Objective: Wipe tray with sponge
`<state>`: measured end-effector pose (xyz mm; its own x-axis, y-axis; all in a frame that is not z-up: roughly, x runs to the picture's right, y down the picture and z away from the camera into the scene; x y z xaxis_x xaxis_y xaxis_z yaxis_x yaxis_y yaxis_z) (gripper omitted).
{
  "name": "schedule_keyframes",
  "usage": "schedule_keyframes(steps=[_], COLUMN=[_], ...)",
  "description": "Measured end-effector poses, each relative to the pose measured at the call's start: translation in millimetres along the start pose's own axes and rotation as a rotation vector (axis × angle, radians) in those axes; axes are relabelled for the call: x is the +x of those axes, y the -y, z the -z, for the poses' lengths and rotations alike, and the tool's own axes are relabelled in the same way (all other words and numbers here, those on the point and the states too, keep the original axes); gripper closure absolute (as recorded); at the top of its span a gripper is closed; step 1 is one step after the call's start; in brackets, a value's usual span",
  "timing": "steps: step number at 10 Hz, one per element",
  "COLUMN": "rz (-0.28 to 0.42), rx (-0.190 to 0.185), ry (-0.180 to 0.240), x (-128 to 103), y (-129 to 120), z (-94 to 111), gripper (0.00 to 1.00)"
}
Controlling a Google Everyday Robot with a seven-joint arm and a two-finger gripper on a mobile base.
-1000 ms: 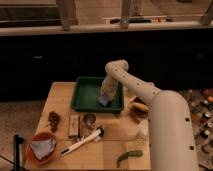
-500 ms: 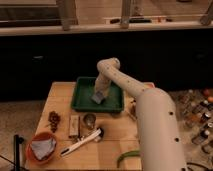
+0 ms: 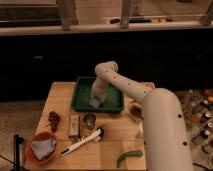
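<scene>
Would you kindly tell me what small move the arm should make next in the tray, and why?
Probably a short sideways stroke to the right along the tray floor. The gripper is down at the sponge, which sits near the tray's front edge, left of centre, and bare green floor lies to its right.

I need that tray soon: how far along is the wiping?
Done: the sponge is already in the green tray, under the gripper. In hand: the gripper is down near the tray's front edge, apparently mid-wipe. Left: probably the rest of the floor; how clean it is cannot be seen.
</scene>
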<state>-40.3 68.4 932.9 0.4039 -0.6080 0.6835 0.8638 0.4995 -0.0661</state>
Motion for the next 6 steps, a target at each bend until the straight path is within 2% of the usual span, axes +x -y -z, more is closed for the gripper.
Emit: schedule_keyframes(steps=[2, 4, 6], rz=[-0.034, -0.100, -0.129], rx=[0.003, 0.005, 0.006], ry=[-0.006, -0.033, -0.062], x=[6.4, 22.7, 41.0], y=[-22.7, -51.3, -52.2], z=[8.5, 20.5, 25.3], gripper=[0.99, 0.99, 0.99])
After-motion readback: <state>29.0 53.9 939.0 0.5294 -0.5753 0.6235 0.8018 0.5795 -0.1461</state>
